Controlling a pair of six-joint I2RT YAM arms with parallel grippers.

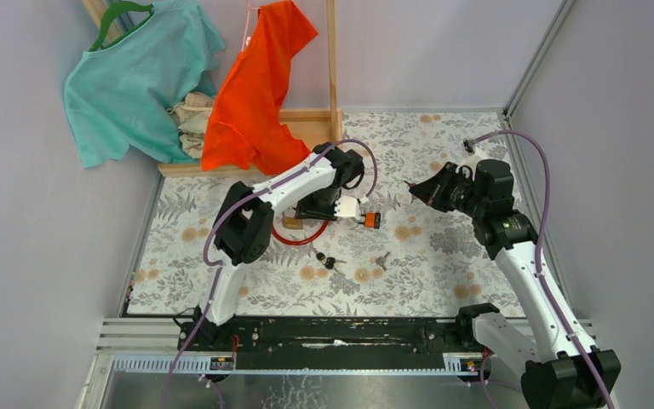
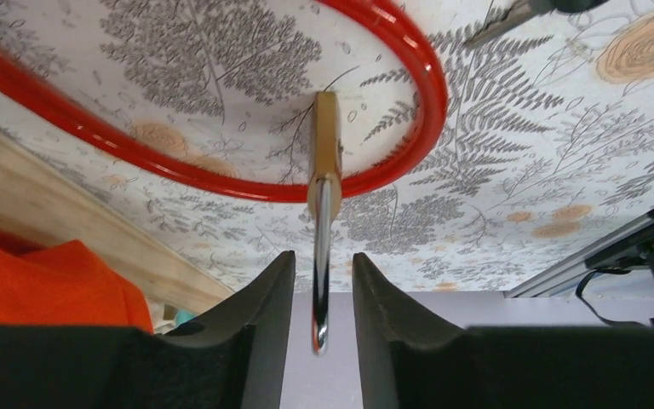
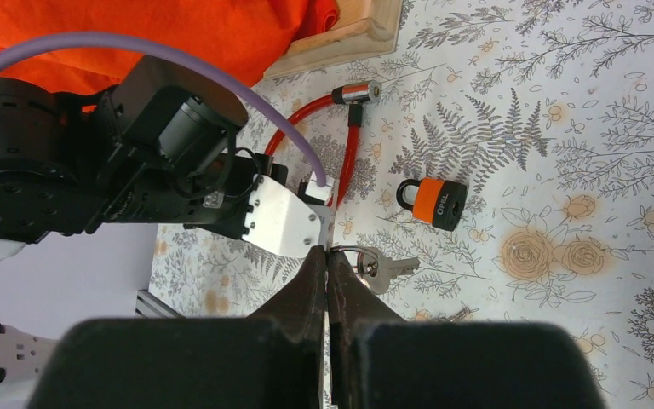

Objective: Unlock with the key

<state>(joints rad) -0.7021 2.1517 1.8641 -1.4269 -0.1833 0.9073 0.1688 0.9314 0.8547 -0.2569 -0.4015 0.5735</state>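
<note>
Left claw [image 2: 324, 285] astride brass padlock [image 2: 324, 145] — red cable [image 2: 221, 175] crossing it, orange padlock [image 3: 432, 203] nearby

Red cable [image 2: 221, 183], orange-and-black padlock [image 3: 433, 203], brass padlock [image 2: 324, 145], grey fern-print tablecloth [image 1: 443, 247], teal shirt [image 1: 128, 77], orange shirt [image 1: 260, 85].

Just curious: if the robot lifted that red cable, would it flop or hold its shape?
Probably springy, not limp: the cable lies in a smooth loop on the table. Its glossy coat looks slippery. The padlock lying across it may drag along.
</note>
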